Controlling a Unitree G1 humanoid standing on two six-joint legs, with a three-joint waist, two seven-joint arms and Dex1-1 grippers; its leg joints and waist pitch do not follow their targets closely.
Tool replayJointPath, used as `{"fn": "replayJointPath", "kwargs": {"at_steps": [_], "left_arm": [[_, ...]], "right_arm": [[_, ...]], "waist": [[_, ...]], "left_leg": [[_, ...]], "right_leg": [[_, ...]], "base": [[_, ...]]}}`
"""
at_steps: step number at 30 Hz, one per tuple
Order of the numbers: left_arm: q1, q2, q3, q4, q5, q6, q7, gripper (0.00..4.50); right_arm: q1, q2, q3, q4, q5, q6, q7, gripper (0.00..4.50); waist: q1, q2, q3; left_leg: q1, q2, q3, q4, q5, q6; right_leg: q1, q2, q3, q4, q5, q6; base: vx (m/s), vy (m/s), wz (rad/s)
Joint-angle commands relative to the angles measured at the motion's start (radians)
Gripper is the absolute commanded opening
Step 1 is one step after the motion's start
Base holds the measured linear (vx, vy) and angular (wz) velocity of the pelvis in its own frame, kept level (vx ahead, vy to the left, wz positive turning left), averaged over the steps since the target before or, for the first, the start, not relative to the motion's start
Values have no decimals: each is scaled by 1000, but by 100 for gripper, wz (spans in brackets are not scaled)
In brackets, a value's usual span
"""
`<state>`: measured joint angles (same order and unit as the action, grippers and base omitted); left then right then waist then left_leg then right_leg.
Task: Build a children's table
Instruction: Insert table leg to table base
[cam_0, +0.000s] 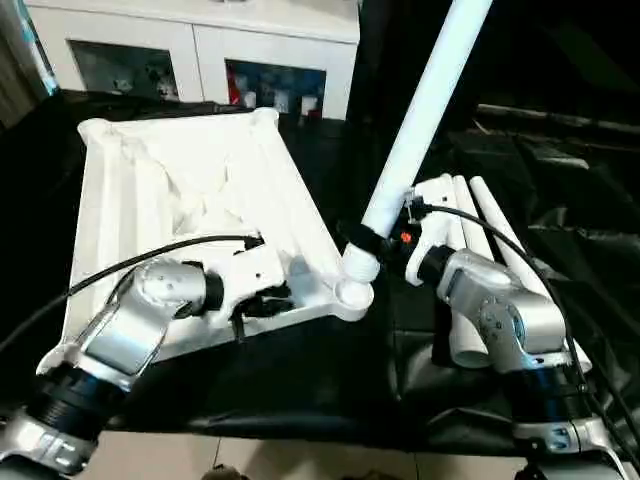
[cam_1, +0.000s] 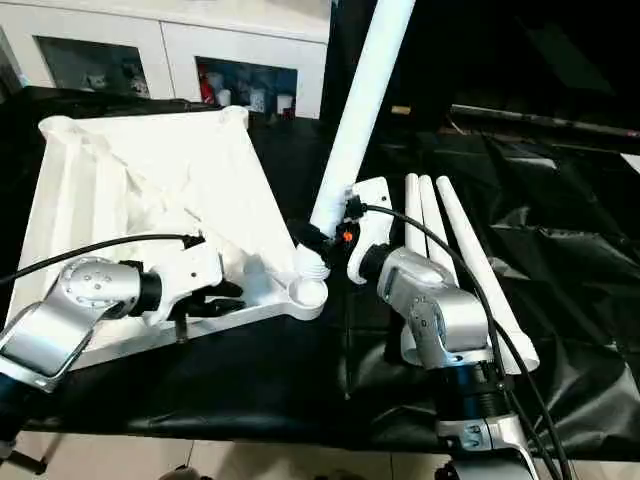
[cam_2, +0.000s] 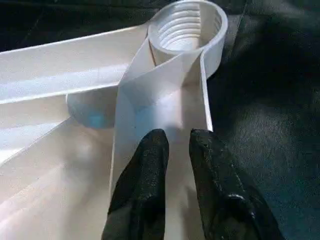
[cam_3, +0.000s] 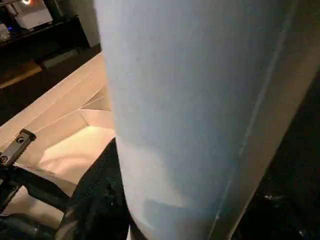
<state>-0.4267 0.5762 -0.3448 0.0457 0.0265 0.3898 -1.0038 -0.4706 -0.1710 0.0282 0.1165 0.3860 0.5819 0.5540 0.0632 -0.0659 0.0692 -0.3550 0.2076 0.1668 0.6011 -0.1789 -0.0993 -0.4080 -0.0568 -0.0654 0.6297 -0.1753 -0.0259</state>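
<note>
White tabletop (cam_0: 190, 190) lies upside down on the black-draped table (cam_0: 300, 380), ribbed underside up, left of centre. Its near-right corner socket (cam_0: 352, 294) sits at the edge closest to the right arm; the left wrist view shows the socket (cam_2: 187, 27) as an open threaded ring.

Left gripper (cam_0: 268, 300) rests over the near edge of the tabletop, just left of that socket. Its two black fingers (cam_2: 145, 190) stand slightly apart, over the channel between the rim wall and a thin upright rib of the underside; no rib is between them.

Right gripper (cam_0: 362, 240) has its fingers clenched around the lower end of one white leg (cam_0: 415, 120). The leg rises steeply up and to the right, tilted, its threaded bottom end at the socket mouth; whether it is seated in the threads cannot be judged. The leg (cam_3: 200, 110) passes close in front of the right wrist camera, with a black finger (cam_3: 95, 200) pressed against its side.

Three more legs (cam_1: 440, 250) lie side by side on the black cloth to the right of the right gripper, partly behind the silver forearm, running from far to near.

White cabinet with glass doors (cam_0: 200, 50) stands beyond the far edge of the table.
</note>
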Motion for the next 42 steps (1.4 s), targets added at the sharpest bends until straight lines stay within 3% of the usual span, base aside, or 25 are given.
{"fn": "replayJointPath", "kwargs": {"at_steps": [1, 5, 12, 17, 21, 28, 35, 41, 42], "left_arm": [[-7, -17, -11, -9, -28, 15, -20, 129], [-9, -24, -8, -2, -32, 13, -19, 162], [-8, -40, -3, -20, -79, 45, -50, 174], [-6, -26, -45, 33, 3, 12, -19, 174], [-11, -22, -49, 61, 14, 32, -8, 174], [-9, -22, -35, 54, -9, 57, -14, 117], [1, -29, -20, 49, -20, 46, -21, 62], [16, -36, -4, 44, -41, 30, -18, 8], [17, -39, 0, 44, -47, 26, -17, 8]], "right_arm": [[7, -15, -7, -43, -1, 0, -1, 191], [11, -15, -5, -47, 0, 3, -1, 191], [11, -16, 2, -47, -2, 6, 4, 191], [20, -17, 17, -54, -8, 5, 9, 191], [29, -19, 24, -62, -7, 7, 17, 191], [41, -29, 41, -70, -10, 6, 31, 191], [55, -45, 64, -23, -38, -7, 50, 191], [52, -48, 71, -5, -36, -13, 56, 191], [50, -49, 72, -3, -35, -14, 56, 191]], "waist": [[1, 27, -74], [3, 25, -73], [2, 25, -73], [-1, 28, -73], [1, 29, -73], [0, 27, -71], [2, 22, -72], [1, 23, -70], [0, 18, -69]], "left_leg": [[6, 16, -3, -73, -216, -40], [6, 16, -3, -73, -219, -37], [6, 16, -3, -73, -225, -38], [7, 16, -4, -74, -230, -36], [8, 17, -5, -74, -232, -39], [9, 16, -5, -75, -252, -37], [5, 17, -4, -74, -227, -31], [7, 17, -4, -74, -249, -30], [7, 17, -4, -74, -249, -28]], "right_leg": [[53, -68, 52, -79, -252, -150], [52, -68, 51, -80, -267, -145], [52, -68, 51, -82, -281, -143], [52, -66, 51, -84, -281, -134], [52, -67, 51, -83, -277, -137], [50, -68, 51, -87, -314, -138], [52, -69, 52, -84, -282, -145], [49, -69, 51, -90, -340, -129], [49, -69, 51, -91, -344, -126]], "base": [[0, 0, 0], [0, 0, 0], [0, 0, 0], [0, 0, 0], [0, 0, 0], [0, 0, 0], [0, 0, 0], [0, 0, 0], [0, 0, 0]]}}
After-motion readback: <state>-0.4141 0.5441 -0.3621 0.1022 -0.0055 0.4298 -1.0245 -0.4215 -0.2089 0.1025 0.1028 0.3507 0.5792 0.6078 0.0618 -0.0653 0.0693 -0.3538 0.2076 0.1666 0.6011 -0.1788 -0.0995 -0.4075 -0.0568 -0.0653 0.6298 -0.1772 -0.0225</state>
